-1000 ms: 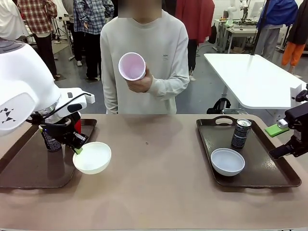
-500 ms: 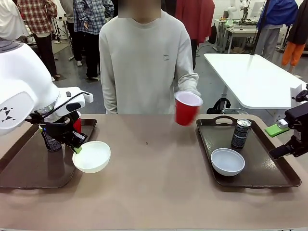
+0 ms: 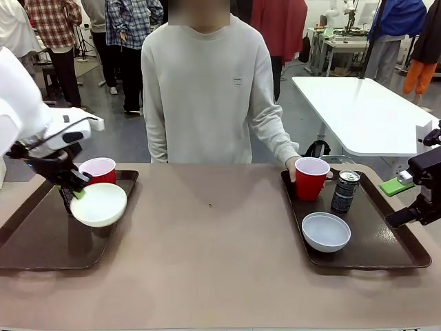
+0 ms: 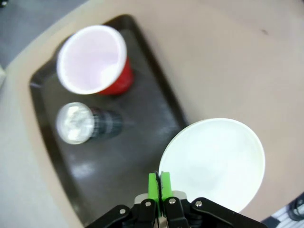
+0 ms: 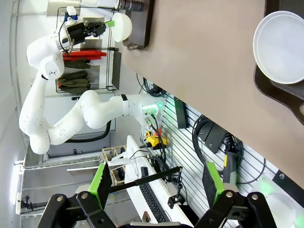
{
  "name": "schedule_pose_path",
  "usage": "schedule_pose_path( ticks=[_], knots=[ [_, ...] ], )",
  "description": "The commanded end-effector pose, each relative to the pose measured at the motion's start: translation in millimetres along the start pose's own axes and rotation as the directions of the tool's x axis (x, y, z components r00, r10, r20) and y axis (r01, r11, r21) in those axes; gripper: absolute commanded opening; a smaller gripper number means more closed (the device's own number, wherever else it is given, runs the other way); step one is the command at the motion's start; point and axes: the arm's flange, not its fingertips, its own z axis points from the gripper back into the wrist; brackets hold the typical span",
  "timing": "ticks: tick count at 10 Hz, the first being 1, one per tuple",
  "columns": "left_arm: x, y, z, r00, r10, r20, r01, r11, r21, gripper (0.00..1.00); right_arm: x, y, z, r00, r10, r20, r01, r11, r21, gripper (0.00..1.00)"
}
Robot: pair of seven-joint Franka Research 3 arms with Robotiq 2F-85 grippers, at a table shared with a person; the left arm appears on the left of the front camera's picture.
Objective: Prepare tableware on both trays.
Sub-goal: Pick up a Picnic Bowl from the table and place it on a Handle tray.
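Tan table (image 3: pixel 220 262), two brown trays (image 3: pixel 41 241); busy workshop behind.

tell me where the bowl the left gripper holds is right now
In the front view, the bowl hangs by its rim from the left gripper above the left tray, just before the red cup.

Front view faces the person across the table (image 3: pixel 220 269); left wrist view looks steeply down on its left tray (image 4: pixel 52 156).

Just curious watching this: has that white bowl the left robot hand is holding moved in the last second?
Yes. The bowl went toward picture left, from beside the left tray to over it.
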Motion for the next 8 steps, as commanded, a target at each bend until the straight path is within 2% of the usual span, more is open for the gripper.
schedule_pose_path(
  ticks=[1, 3, 5, 8],
  knots=[
    [3.2, 30.2, -0.1, 0.998, 0.059, -0.025, -0.058, 0.997, 0.043, 0.02, -0.3, -0.5, -2.6, 1.0, 0.019, 0.008, -0.019, 0.999, 0.032, 1.0],
    [2.3, 53.1, -10.9, 0.991, 0.111, -0.069, -0.107, 0.993, 0.053, 0.02, -0.3, -0.5, -2.6, 1.0, 0.019, 0.008, -0.019, 0.999, 0.032, 1.0],
    [-4.2, 60.9, -14.6, 0.982, 0.147, -0.117, -0.141, 0.988, 0.055, 0.02, -0.3, -0.5, -2.6, 1.0, 0.019, 0.008, -0.019, 0.999, 0.032, 1.0],
    [-9.1, 67.1, -41.8, 0.981, 0.157, -0.114, -0.148, 0.985, 0.084, 0.02, -0.3, -0.5, -2.6, 1.0, 0.019, 0.008, -0.019, 0.999, 0.032, 1.0]
  ],
)
